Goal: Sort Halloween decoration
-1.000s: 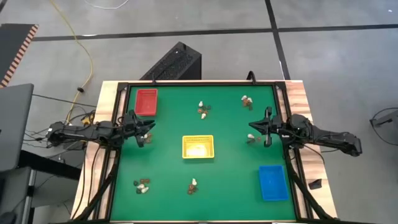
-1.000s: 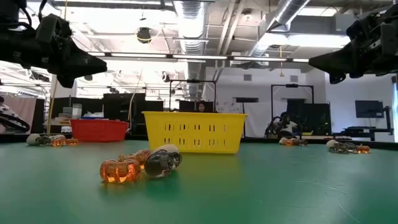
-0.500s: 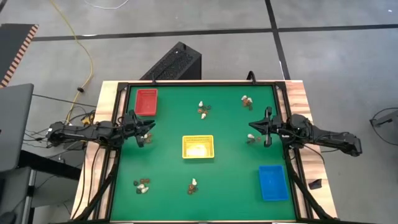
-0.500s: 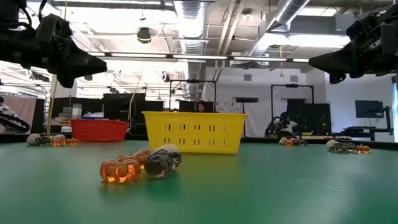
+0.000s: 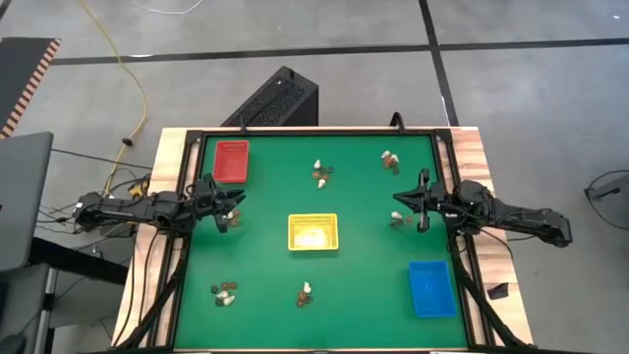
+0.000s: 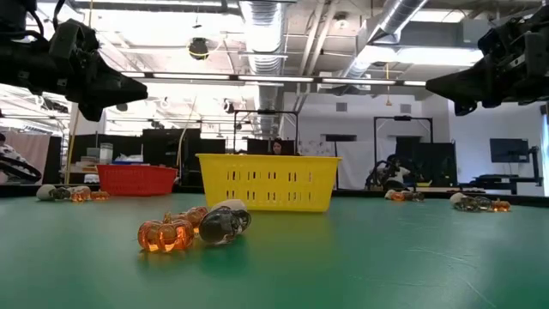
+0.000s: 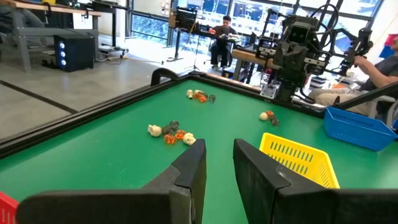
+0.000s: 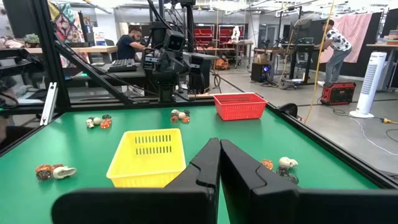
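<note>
Trinkets scattered in small clusters across the green table, none yet in the red tray, yellow tray or blue tray. Left gripper raised at the left edge, fingers slightly parted, empty; right gripper raised opposite, clenched, empty. Likely risk: pinching two touching pieces together, mixing kinds.

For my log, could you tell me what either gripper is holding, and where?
Nothing is held: the left gripper is slightly open and empty, the right gripper shut on nothing.
</note>
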Available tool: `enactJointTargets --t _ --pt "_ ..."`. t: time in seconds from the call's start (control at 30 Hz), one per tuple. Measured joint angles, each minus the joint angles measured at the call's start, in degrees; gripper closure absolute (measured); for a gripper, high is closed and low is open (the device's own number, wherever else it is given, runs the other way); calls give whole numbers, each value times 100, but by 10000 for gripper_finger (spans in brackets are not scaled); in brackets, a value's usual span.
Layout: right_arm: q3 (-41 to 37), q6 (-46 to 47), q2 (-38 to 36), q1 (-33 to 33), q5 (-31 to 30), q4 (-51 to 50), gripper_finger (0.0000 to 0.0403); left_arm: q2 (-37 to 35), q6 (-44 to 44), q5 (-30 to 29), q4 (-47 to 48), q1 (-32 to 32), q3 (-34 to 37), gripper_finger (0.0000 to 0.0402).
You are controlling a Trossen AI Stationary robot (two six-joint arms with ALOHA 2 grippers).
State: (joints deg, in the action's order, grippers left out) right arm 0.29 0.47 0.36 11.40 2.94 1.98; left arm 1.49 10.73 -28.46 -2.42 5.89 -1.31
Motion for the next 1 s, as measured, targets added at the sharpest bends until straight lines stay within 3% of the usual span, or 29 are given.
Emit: enactJointTargets --t 1.0 --pt "-2 0 -2 -2 0 0 360 0 -100 -36 -33 1 1 332"
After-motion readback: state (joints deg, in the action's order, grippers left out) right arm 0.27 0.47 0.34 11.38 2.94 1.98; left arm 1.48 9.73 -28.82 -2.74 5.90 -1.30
